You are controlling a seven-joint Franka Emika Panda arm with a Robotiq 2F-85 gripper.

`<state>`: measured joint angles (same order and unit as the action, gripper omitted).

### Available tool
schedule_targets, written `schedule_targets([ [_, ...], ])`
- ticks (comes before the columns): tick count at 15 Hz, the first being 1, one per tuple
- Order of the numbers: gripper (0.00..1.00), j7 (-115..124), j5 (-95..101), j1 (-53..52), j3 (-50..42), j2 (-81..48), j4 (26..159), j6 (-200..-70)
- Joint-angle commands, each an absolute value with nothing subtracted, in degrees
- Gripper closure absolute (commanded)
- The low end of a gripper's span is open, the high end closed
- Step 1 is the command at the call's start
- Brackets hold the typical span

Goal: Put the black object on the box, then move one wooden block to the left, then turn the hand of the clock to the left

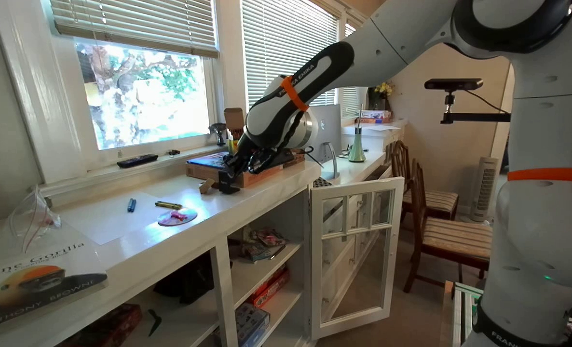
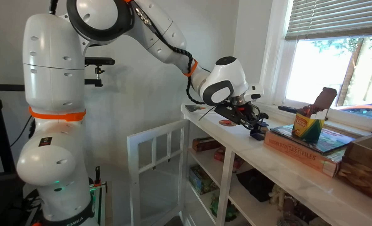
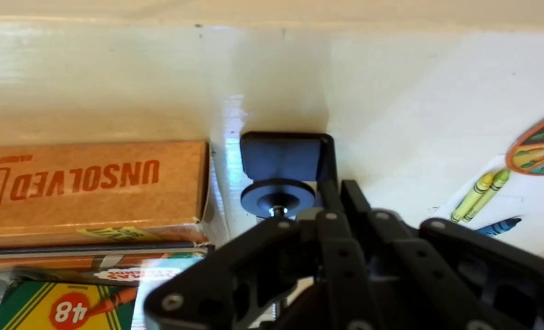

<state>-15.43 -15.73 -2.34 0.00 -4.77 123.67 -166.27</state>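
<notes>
"Clamp (image 3: 281, 160), the black object: where?"

"Down at the worktop (image 3: 93, 68), upright, foot lowermost. Just beside the end of the box (image 3: 93, 188). Look to nine o'clock from the clamp in the wrist view for that box."

"Touching the worktop?"

"Cannot tell. Looks right down at it, perhaps barely above."

"And the tool (image 3: 342, 195)?"

"Closed, gripping the clamp by its upright bar, with jaws nearly together. In the wrist view, toward five o'clock from the clamp."

"Anything on the box?"

"Yes: a blue book (image 2: 336, 138), and upright on that a crayon pack (image 2: 308, 125). In an exterior view, about three o'clock from the clamp."

"Anything at nine o'clock from the clamp in an exterior view?"

"A brown block (image 1: 208, 186), close by. Too small to tell of what material."

"And toward three in the wrist view?"

"A round disc (image 3: 542, 149) in coloured sectors, well apart from the clamp, cut off at the view's edge. Just beside it, slightly past three, two yellowish crayons (image 3: 473, 197); lower, a blue crayon (image 3: 496, 227)."

"Farther out?"

"In an exterior view, at eight o'clock beyond the disc, a gorilla book (image 1: 40, 274), lying flat. At four, below the worktop, a cabinet door (image 1: 356, 255), standing open."
</notes>
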Motion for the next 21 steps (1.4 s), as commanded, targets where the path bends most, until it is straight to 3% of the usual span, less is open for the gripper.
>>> schedule_targets([
  [1,0.98,-15.13,-15.13,-2.66,0.15,-4.56,123.41,-167.99],
  [12,0.98,-13.18,-4.79,-1.96,-0.68,0.47,121.73,-164.52],
  [21,0.98,-12.80,-2.68,1.17,-2.47,-3.40,114.75,-157.07],
])
